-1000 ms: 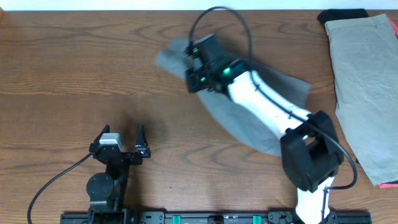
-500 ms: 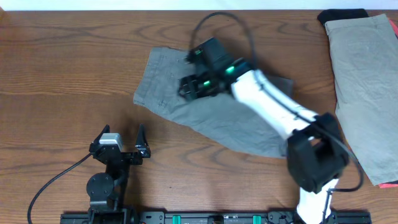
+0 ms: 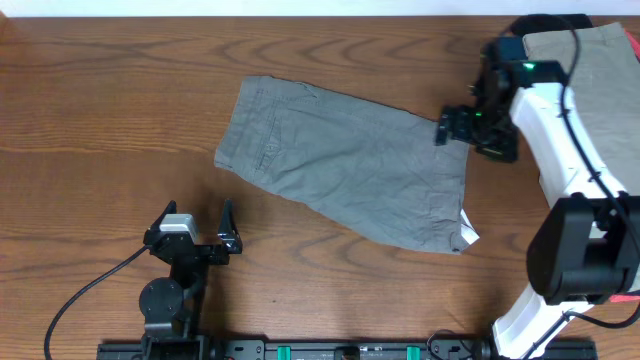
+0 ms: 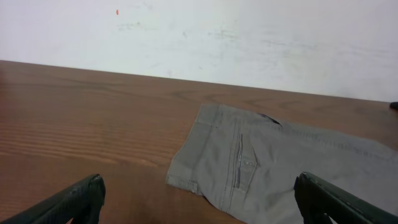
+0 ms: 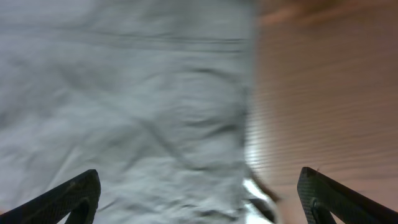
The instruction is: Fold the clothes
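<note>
Beige cloth [image 3: 615, 140], probably shorts, runs off frame beneath the right arm [image 3: 560, 150].

No readable text, brand, number or sign in any view. Only label: small white tag [image 3: 471, 238] at corner of grey shorts [image 3: 340, 165], too small to read in the overhead view, blurred in the right wrist view. Nothing printed shows on the paler shorts [image 3: 590, 120] at the right edge.
</note>
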### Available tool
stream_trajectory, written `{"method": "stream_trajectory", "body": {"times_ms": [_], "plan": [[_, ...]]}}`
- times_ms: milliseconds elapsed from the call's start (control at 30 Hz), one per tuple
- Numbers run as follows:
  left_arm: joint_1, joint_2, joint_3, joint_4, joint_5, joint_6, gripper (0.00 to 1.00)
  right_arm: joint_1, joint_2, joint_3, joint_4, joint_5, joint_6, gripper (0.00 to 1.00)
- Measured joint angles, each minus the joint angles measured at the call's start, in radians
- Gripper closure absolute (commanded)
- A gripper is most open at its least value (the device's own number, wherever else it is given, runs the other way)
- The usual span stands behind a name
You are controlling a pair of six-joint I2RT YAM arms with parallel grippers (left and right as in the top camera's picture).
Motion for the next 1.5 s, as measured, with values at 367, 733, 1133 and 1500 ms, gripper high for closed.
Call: {"method": "stream_trajectory", "body": {"times_ms": [367,733,1133,1500], "plan": [[0.0,0.0,0.0,0.0,0.0,0.0,0.02,-0.105,0.0,-0.257,0.136,-0.02,-0.005,0.11],[0.0,0.0,0.0,0.0,0.0,0.0,0.02,-0.035,0.001,-0.332,0.227,-0.079,-0.005,0.13],[0.0,0.0,0.0,0.0,0.0,0.0,0.02,0.043,0.001,-0.385,0.261,-0.073,0.026,0.16],[0.0,0.0,0.0,0.0,0.0,0.0,0.02,0.043,-0.006,-0.429,0.309,-0.054,0.041,0.51]]}}
